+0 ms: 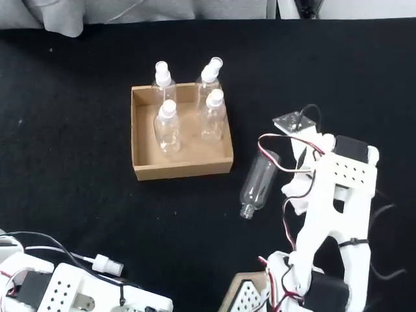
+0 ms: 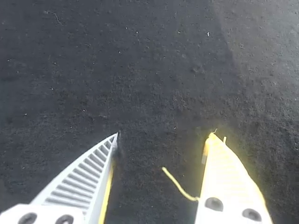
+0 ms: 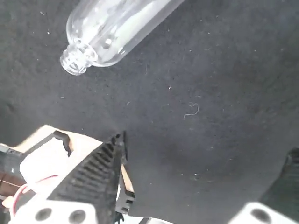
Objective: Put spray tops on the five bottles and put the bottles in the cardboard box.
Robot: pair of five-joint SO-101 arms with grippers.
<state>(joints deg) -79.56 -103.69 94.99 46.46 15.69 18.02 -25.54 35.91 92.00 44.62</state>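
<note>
The cardboard box (image 1: 146, 170) sits mid-table with several clear bottles (image 1: 168, 127) upright in it, each wearing a white spray top. One uncapped clear bottle (image 1: 257, 181) lies on its side on the black cloth right of the box, neck toward the front. In the right wrist view that bottle (image 3: 117, 28) lies beyond my right gripper (image 3: 203, 154), which is open and holds nothing. A loose white spray top (image 1: 107, 264) lies at the front left beside the left arm (image 1: 65, 291). My left gripper (image 2: 163, 140) is open over bare cloth.
The right arm (image 1: 338, 188) stands just right of the lying bottle, its red and black wires looping near it. A wooden base plate (image 1: 237, 296) sits at the front edge. Grey fabric (image 1: 65, 16) lies along the table's far edge.
</note>
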